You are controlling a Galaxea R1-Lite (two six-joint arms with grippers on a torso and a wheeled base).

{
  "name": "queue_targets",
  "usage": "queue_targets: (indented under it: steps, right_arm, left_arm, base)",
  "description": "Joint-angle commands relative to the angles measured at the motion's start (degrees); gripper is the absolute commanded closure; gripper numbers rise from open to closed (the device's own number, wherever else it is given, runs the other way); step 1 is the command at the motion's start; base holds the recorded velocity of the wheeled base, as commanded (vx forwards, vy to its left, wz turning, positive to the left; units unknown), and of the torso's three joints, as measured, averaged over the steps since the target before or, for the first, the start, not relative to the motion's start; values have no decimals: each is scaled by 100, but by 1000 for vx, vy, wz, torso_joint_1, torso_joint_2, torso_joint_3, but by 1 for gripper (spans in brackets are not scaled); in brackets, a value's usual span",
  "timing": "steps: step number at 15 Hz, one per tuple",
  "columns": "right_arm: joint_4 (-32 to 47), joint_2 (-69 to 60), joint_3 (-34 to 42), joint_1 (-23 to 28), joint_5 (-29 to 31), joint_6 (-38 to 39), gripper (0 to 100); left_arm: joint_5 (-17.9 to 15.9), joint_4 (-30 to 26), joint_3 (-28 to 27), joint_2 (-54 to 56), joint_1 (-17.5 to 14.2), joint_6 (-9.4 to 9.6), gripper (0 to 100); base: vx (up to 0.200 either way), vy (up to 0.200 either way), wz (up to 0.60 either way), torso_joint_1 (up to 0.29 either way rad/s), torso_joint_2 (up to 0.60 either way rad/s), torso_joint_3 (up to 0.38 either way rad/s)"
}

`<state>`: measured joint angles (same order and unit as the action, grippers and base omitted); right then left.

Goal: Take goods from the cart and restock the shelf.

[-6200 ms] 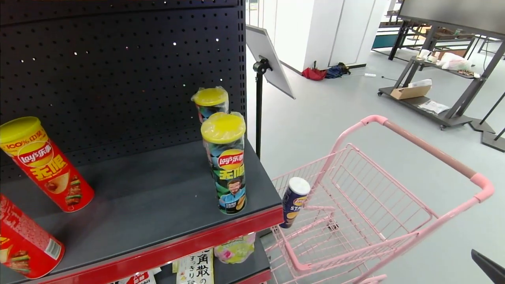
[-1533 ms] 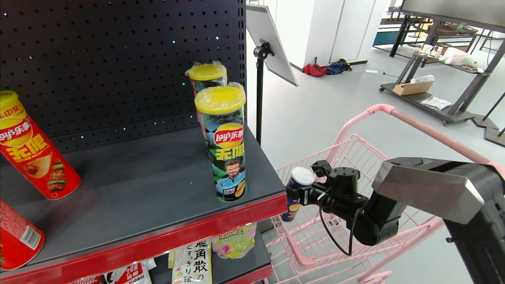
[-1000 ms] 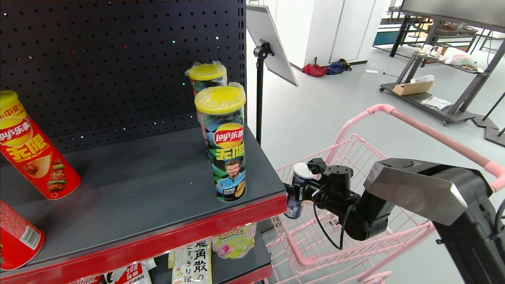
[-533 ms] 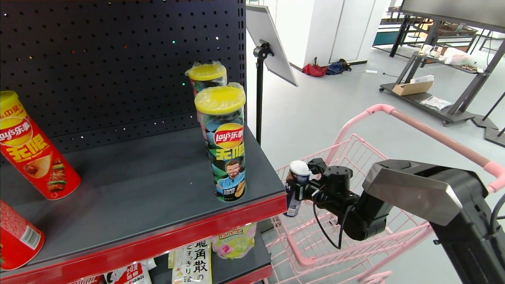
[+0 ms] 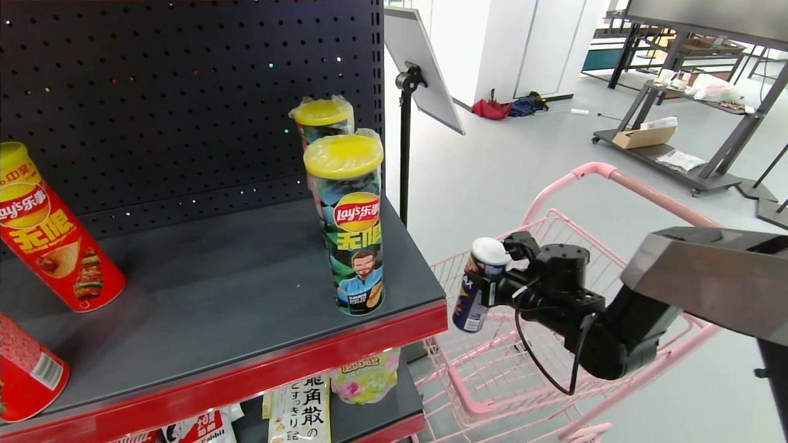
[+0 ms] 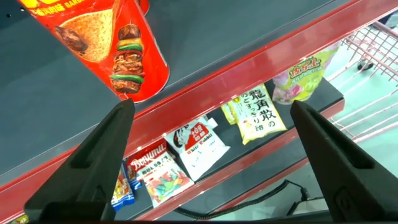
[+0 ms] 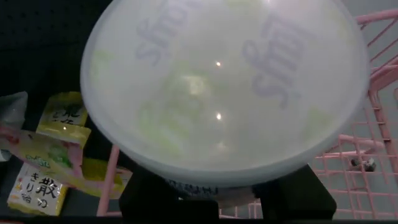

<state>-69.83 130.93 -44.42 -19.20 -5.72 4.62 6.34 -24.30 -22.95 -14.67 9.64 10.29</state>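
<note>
Clamped side-on around the blue can (image 5: pixel 470 307) just under its lid, the right end effector (image 5: pixel 487 287) holds it nearly upright over the pink cart (image 5: pixel 640 198), just right of the shelf (image 5: pixel 246 295), probably so it can be stood there.

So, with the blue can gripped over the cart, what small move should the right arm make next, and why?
Probably lift it a little higher. The right claw holds the blue can beside the shelf's red front edge, its base hanging below the shelf board, so going sideways now would likely hit that edge.
</note>
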Motion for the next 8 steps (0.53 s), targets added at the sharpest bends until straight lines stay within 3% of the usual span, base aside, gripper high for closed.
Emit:
queue_targets:
  steps: [1,6,7,8]
  right_arm:
    - [4,-1570,874,127,150,-102,100]
    - [400,-3354,1472,681,167,-647,100]
    - [2202,-4620,1058,857,185,-699,100]
    - [3212,-5191,733,874,290,-699,100]
  left_arm:
    - [-27,4,10,-1,3,-1,0]
    - [-151,13,10,43,3,-9,0]
    - [-256,21,28,60,3,-9,0]
    - [-300,21,19,87,3,-9,0]
  base:
    - [0,0,0,0,0,0]
    - [0,0,0,0,0,0]
    - [0,0,0,0,0,0]
    - [0,0,0,0,0,0]
